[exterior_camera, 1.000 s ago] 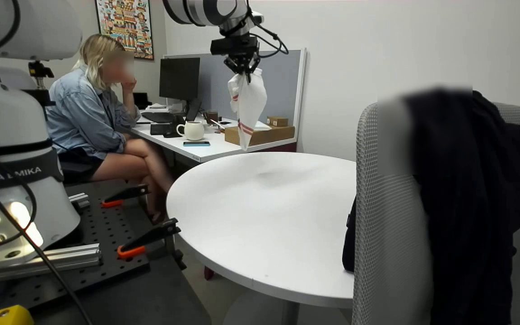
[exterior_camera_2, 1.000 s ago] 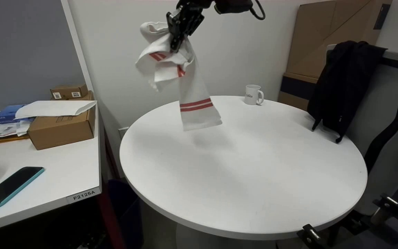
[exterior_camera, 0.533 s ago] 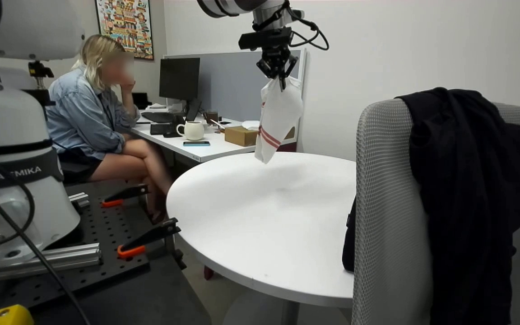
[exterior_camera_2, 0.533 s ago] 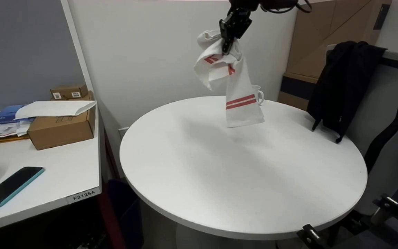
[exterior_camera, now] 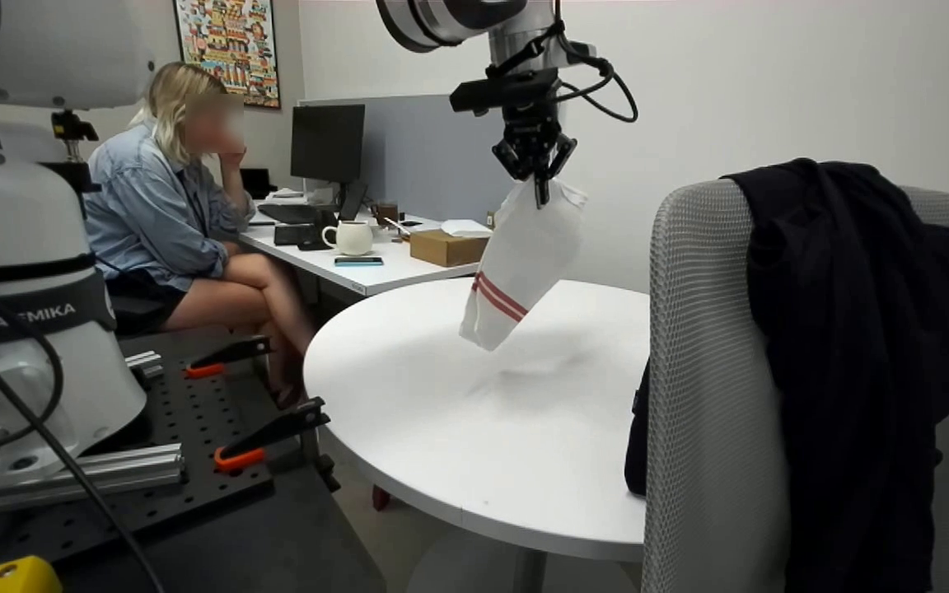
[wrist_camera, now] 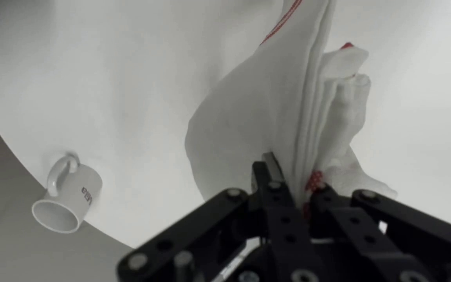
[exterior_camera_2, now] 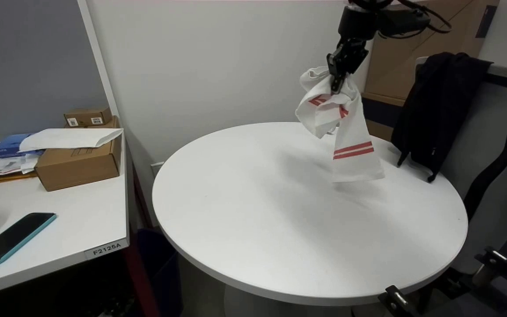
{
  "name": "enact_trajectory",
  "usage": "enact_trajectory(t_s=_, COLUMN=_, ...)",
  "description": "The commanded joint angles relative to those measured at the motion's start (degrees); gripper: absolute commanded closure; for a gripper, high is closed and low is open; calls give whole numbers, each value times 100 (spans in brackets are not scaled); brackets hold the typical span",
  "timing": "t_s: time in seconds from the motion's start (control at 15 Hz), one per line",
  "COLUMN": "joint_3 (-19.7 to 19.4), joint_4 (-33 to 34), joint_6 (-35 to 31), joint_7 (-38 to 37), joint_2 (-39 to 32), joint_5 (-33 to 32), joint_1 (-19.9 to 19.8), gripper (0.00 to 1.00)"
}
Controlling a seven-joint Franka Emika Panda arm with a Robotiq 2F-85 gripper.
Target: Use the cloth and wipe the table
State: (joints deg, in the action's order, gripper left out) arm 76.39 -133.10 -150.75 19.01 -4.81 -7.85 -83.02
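Observation:
The white cloth with red stripes (exterior_camera: 524,255) hangs in folds from my gripper (exterior_camera: 542,193). In an exterior view the cloth (exterior_camera_2: 354,136) shows a bunched loop to one side of the gripper (exterior_camera_2: 336,86) and a long striped end hanging down. In the wrist view the fingers (wrist_camera: 296,178) are closed on the folded cloth (wrist_camera: 237,125). The round white table (exterior_camera: 441,428) lies below; it also shows in an exterior view (exterior_camera_2: 253,233) and the wrist view (wrist_camera: 143,117). The cloth's lower end appears just above the tabletop, with its shadow beneath.
A white mug (wrist_camera: 78,190) stands near the table's edge; the cloth mostly hides it in an exterior view. A grey chair (exterior_camera: 705,329) with a black jacket (exterior_camera_2: 442,101) is at the table. A desk (exterior_camera_2: 77,220) with boxes adjoins. A person (exterior_camera: 161,181) sits beside it.
My gripper has carried the cloth to the right and then downward in both exterior views, closer to the tabletop. The cloth now covers most of the mug in an exterior view.

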Motion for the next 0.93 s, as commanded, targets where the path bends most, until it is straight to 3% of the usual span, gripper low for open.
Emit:
enact_trajectory(t_s=0.0, joint_3=-1245, joint_4=-290, joint_6=65, joint_7=-382, joint_2=261, joint_5=-136, joint_1=1060, gripper=68)
enact_trajectory(t_s=0.13, joint_3=-2006, joint_4=-391, joint_6=89, joint_7=-535, joint_2=148, joint_5=-316, joint_1=1693, gripper=61)
enact_trajectory(t_s=0.2, joint_3=-1594, joint_4=-367, joint_6=110, joint_7=-958, joint_2=-159, joint_5=-886, joint_1=1215, gripper=54)
enact_trajectory(t_s=0.27, joint_3=-1839, joint_4=-338, joint_6=120, joint_7=-1104, joint_2=-232, joint_5=-1075, joint_1=1436, gripper=45)
enact_trajectory(t_s=0.4, joint_3=-1946, joint_4=-254, joint_6=179, joint_7=-1428, joint_2=-408, joint_5=-1396, joint_1=1540, gripper=31)
enact_trajectory(t_s=0.47, joint_3=-2869, joint_4=-207, joint_6=210, joint_7=-1125, joint_2=-279, joint_5=-884, joint_1=2526, gripper=25)
enact_trajectory(t_s=0.53, joint_3=-3052, joint_4=-119, joint_6=305, joint_7=-1075, joint_2=-331, joint_5=-695, joint_1=2767, gripper=18)
enact_trajectory(t_s=0.67, joint_3=-3757, joint_4=19, joint_6=352, joint_7=-929, joint_2=-340, joint_5=-191, joint_1=3627, gripper=3)
enact_trajectory(t_s=0.87, joint_3=-4863, joint_4=-41, joint_6=189, joint_7=-907, joint_2=-105, joint_5=612, joint_1=4931, gripper=0)
